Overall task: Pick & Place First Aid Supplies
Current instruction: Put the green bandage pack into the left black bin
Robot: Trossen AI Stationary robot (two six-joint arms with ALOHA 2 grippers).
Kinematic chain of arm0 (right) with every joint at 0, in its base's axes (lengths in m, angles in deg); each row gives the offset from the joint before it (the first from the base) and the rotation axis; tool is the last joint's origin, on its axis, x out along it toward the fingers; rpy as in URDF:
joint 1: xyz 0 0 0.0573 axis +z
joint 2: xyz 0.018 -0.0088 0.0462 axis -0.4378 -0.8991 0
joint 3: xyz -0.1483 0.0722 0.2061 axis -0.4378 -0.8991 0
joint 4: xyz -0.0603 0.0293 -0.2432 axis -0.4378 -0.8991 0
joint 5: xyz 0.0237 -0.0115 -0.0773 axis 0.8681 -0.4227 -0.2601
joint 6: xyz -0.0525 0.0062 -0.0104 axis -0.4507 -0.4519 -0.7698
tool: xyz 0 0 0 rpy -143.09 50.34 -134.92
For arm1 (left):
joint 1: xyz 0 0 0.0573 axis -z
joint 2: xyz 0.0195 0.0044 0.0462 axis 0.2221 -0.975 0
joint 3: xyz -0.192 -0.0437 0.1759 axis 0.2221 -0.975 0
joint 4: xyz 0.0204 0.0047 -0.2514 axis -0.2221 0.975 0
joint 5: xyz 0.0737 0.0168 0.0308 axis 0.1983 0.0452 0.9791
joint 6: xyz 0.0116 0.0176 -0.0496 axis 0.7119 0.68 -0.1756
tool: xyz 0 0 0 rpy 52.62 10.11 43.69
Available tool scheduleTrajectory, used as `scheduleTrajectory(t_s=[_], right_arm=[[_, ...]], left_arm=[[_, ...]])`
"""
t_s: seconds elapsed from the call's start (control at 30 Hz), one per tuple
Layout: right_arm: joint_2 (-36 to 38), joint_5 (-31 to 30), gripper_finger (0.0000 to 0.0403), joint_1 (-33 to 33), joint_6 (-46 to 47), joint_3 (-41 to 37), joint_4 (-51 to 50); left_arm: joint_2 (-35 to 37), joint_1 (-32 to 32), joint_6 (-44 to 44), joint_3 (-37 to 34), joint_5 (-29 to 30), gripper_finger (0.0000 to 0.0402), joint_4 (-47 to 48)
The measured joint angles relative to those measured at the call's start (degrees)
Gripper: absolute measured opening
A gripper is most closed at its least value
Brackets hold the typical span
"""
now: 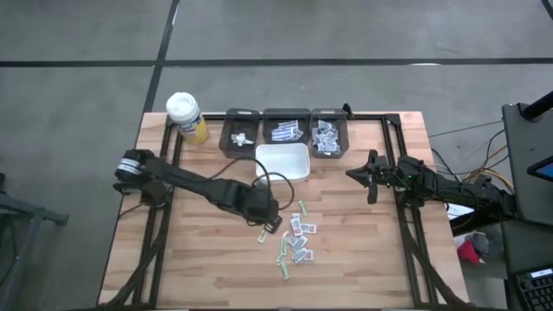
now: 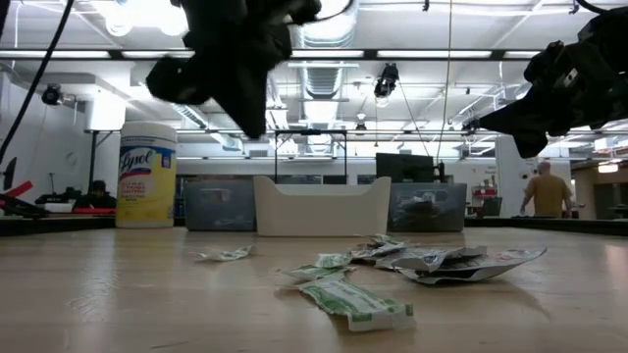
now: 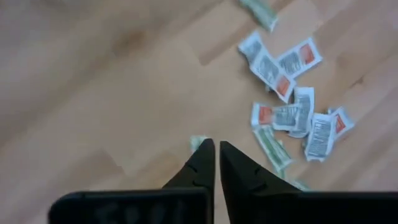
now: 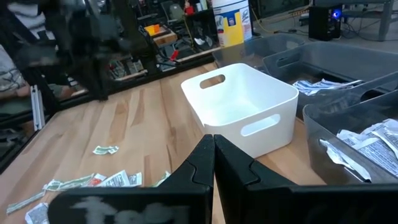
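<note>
First aid supplies (image 1: 298, 240): small flat paper packets, white with red, blue or green print, lie loose on the pale wooden slat table (image 1: 199, 268). Landmark is the white plastic bin with cut-out handles (image 1: 283, 161), which looks empty in the right wrist view.

Farthest from the bin on the left, at the table's back edge: a yellow wipes canister with white cap (image 1: 186, 117), no part of the task.

Left gripper (image 1: 270, 223) is just in front of the bin, at the back-left edge of the packet scatter. From its own wrist camera the fingers look almost pressed together, a thin slit between them. A small green-and-white packet (image 3: 198, 143) shows at the fingertips; whether it is pinched or simply lies under them, I cannot tell. The low view shows the gripper raised clear of the tabletop.

Behind the bin: three dark grey trays (image 1: 286, 129) in a row, already holding packets.

Right gripper (image 1: 363, 174) is right of the bin, raised and idle, fingers pressed together on nothing.

Judgement: picking step in hand, most of the pile not yet moved. Next move calls for opening the left fingers, then going down squarely on a single packet and closing on it.
</note>
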Motion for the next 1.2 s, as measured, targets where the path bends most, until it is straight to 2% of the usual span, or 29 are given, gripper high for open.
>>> scheduleTrajectory(t_s=[0.17, 0.37, 1.03, 1.2], right_arm=[[0.04, 0.0, 0.0008, -0.01, -0.87, 0.0, -0.02], [0.02, 0.0, 0.0008, -0.01, -0.85, 0.0, -0.02], [0.02, 0.0, 0.0008, -0.01, -1.11, 0.02, -0.02], [0.0, 0.0, 0.0008, -0.02, -1.11, 0.0, -0.02]], left_arm=[[-5.67, 1.1, -6.57, 0.0, -4.53, 0.0048, -4.53], [-9.86, 1.74, -12.02, 0.0, -5.81, 0.0068, -5.36], [-19.14, 1.75, -16.41, 0.44, -5.83, 0.0068, -7.31], [-21.12, 1.75, -16.09, 0.36, -6.16, 0.004, -7.25]])
